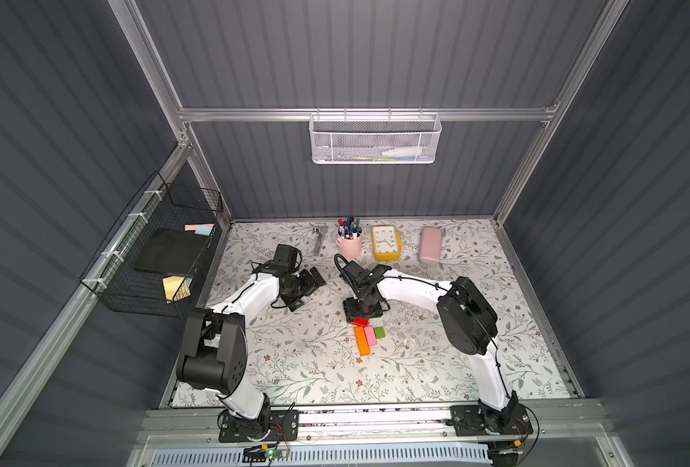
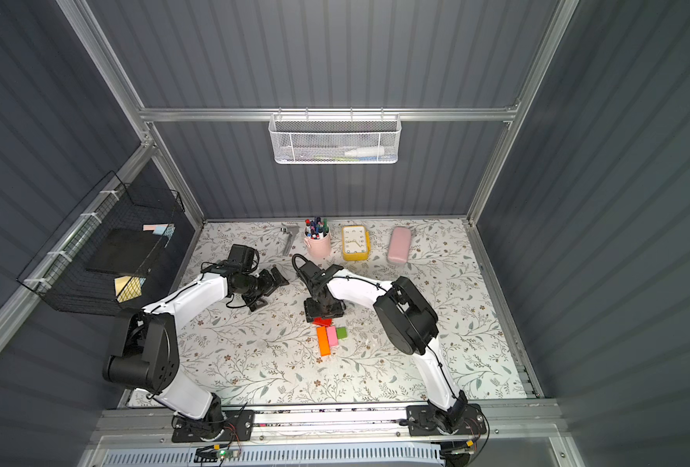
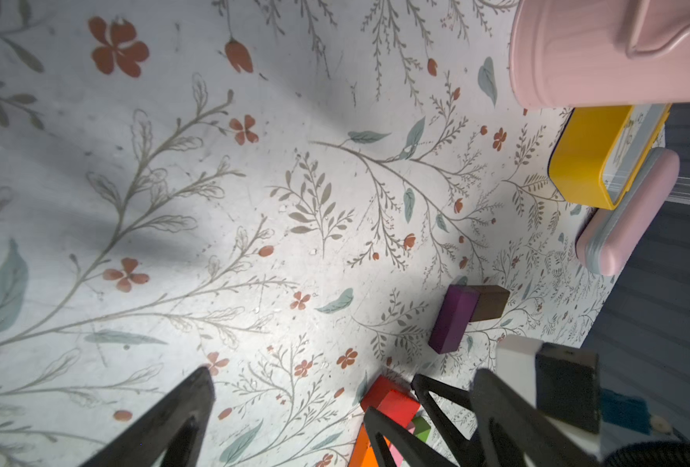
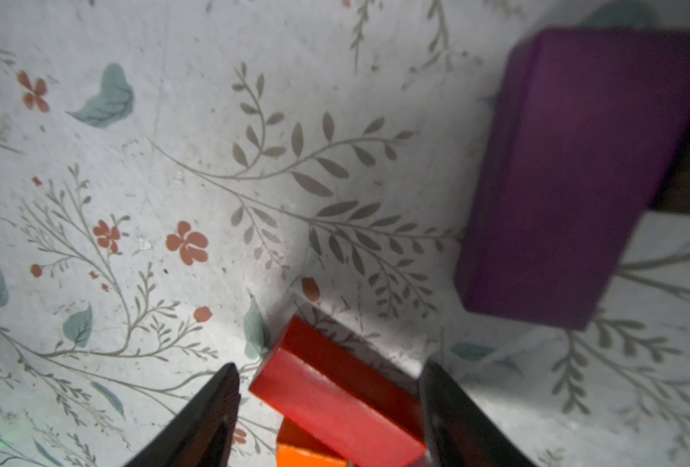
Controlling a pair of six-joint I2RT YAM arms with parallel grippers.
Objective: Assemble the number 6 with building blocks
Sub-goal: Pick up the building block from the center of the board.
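Right wrist view, right claw [image 4: 328,368] half-spread astride red block [image 4: 335,400], not clamping, left claw [image 3: 343,372] spread, empty.

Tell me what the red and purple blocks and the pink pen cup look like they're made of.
Red block: likely painted wood, a solid bar with crisp edges and a soft sheen. Purple block: probably the same, matte flat colour, no visible grain. Pink pen cup: painted metal or plastic, smooth and glossy with ribbed rings; can't tell which.
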